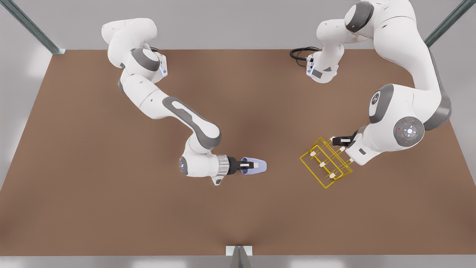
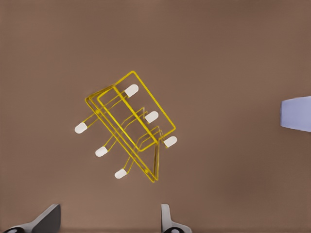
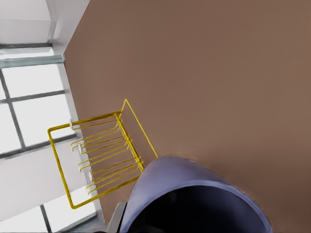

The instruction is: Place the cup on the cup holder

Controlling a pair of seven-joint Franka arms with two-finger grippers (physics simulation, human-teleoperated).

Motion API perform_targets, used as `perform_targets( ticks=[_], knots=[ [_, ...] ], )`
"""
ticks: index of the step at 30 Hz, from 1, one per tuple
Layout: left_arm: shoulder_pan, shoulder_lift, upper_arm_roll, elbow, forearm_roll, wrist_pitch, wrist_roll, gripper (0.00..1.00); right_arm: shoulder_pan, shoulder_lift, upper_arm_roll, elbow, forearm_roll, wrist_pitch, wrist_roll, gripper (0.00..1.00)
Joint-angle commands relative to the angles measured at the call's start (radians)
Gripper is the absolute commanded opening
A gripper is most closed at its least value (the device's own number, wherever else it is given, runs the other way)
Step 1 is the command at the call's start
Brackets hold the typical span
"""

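Fingers of the right gripper (image 1: 248, 165) are closed on the small pale lavender-blue tapered cup (image 1: 256, 165): one dark finger runs along the outside of the wall, its partner evidently inside the mouth. This arm reaches in from the front view's left and holds the cup on its side, low over the bare brown surface (image 1: 111, 208), open end toward the wrist and narrow base toward the rack. In the right wrist view the cup's rim (image 3: 194, 179) lies close to the lens, with the rack beyond it.

The yellow thin-wire cup holder (image 1: 327, 163), a rectangular frame with white-capped pegs, rests on the surface toward the front view's right, well apart from the cup. The left gripper (image 1: 344, 143) hovers just beside and above the rack; in the left wrist view its fingers (image 2: 167, 218) stand wide apart with nothing between them, the rack (image 2: 131, 126) below and a corner of the cup (image 2: 296, 114) at the frame's edge.

Progress, as judged: the grasp is done and the cup is carried. Remaining are the transfer across the gap, alignment of the cup's mouth with a peg, seating it and release. The left arm waits.
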Motion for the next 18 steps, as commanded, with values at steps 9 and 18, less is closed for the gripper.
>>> perform_targets(
  ticks=[9,18],
  knots=[
    [-0.007,0.000,0.000,-0.007,0.001,-0.001,-0.031,1.00,0.010,0.153,0.100,0.074,-0.103,0.085,0.103,0.21],
    [-0.010,0.000,0.000,-0.007,0.001,0.001,-0.032,1.00,0.093,0.228,0.121,0.141,-0.132,0.086,0.100,0.21]
  ],
)
